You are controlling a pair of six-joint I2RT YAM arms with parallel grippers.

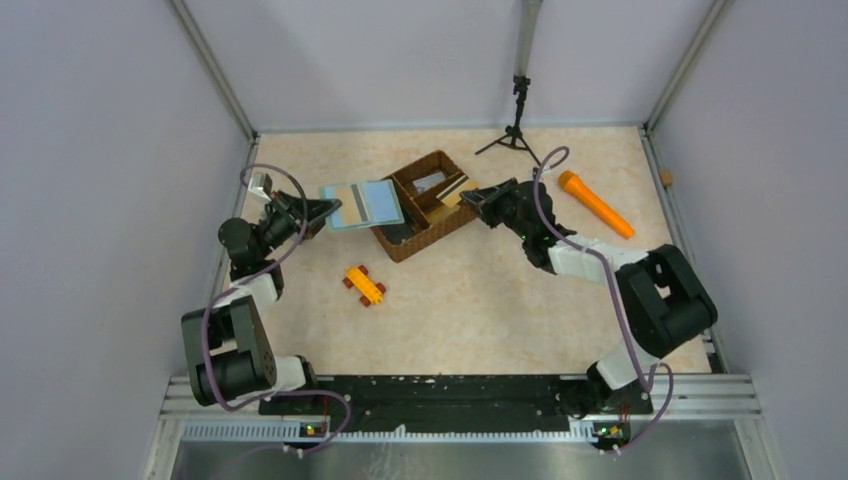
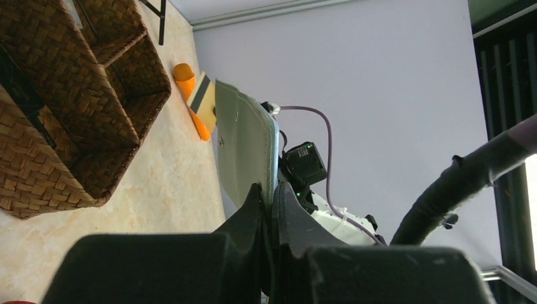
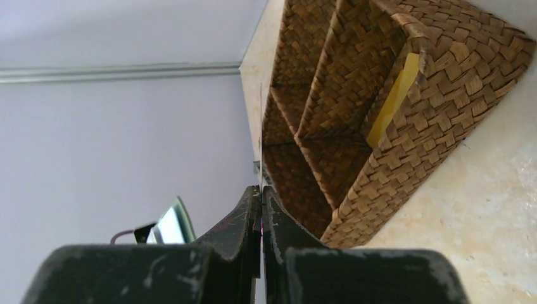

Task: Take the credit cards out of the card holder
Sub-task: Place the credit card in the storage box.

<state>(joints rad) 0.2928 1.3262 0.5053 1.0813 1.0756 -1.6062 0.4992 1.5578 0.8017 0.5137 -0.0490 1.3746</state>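
The card holder [image 1: 365, 203] hangs open in the air left of the basket, its pale blue pockets facing up. My left gripper [image 1: 325, 210] is shut on its left edge. In the left wrist view the jaws [image 2: 269, 190] pinch the grey-green holder [image 2: 244, 145], which stands up from them. My right gripper [image 1: 472, 200] hovers at the basket's right rim, shut on a thin credit card [image 1: 457, 190]. The right wrist view shows that card [image 3: 261, 126] edge-on between the closed gripper [image 3: 261, 189], and the holder [image 3: 174, 221] lower left. Another pale grey card [image 1: 430, 182] lies in the basket's back compartment.
The brown woven three-part basket [image 1: 440, 225] sits mid-table, with a black thing [image 1: 398, 233] in its left compartment and a flat yellowish piece [image 3: 392, 95] in the front right one. An orange marker [image 1: 595, 203] lies to the right, an orange toy car [image 1: 365, 285] in front, and a small tripod [image 1: 517, 120] behind.
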